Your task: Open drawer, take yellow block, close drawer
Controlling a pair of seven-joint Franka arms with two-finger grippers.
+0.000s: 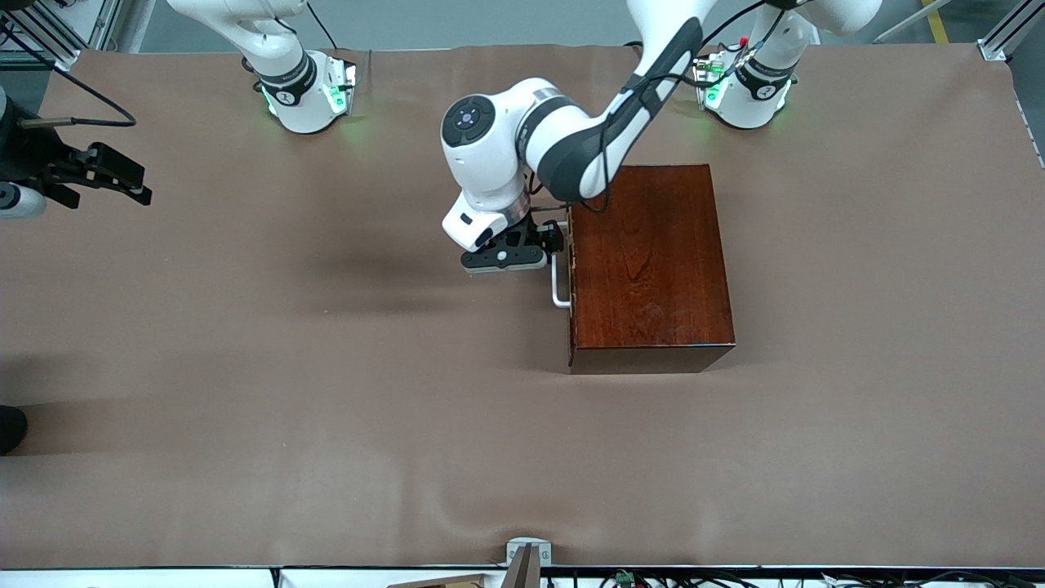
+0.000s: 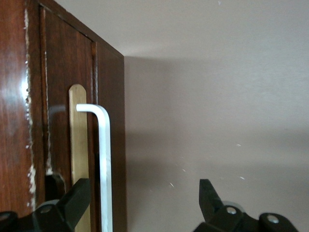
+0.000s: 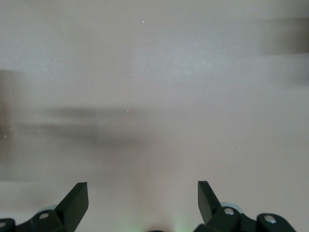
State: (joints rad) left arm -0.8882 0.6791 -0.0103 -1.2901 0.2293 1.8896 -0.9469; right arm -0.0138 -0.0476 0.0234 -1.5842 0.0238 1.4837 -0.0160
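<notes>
Left gripper's open fingers straddling the white handle of the shut drawer.

The left gripper is standing wide open, one finger lying against the drawer front, the handle sitting between both fingers, neither visibly pressing it. The drawer is sitting flush in the box, its front facing the right arm's end of the table. The handle's long axis is running along that front, toward and away from the front camera. The right gripper is waiting well apart from the box, fingers spread, holding nothing, over the bare table.
</notes>
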